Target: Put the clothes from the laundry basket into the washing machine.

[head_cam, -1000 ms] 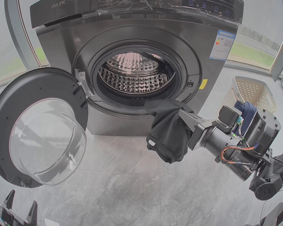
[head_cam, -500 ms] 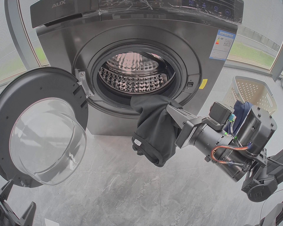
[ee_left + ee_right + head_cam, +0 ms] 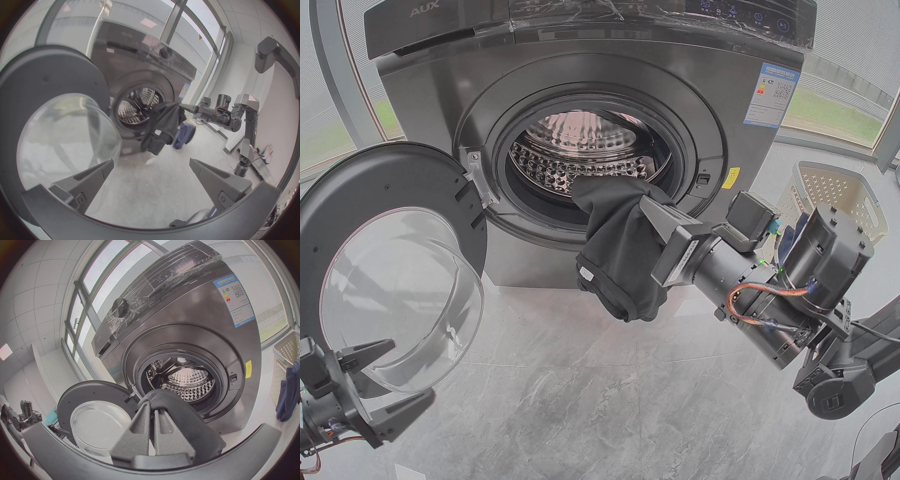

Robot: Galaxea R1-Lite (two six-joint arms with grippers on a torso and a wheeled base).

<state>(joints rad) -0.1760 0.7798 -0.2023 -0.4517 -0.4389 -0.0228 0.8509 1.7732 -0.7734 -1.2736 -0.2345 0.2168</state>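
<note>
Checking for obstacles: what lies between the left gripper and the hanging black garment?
Bare grey floor, seen in the left wrist view between the left gripper and the black garment.

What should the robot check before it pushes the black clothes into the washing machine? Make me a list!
1. The washing machine door is open wide: ok.
2. The drum is free of blockage: ok, as far as it shows.
3. The right pincer is shut on the black garment: ok.
4. The black garment is inside the opening: not ok; its top is at the mouth and the rest hangs down outside.
5. The left pincer is out of the way: ok; it is open, low by the door and apart from the garment.
6. The laundry basket is emptied: not ok; a blue garment hangs over its rim.
</note>
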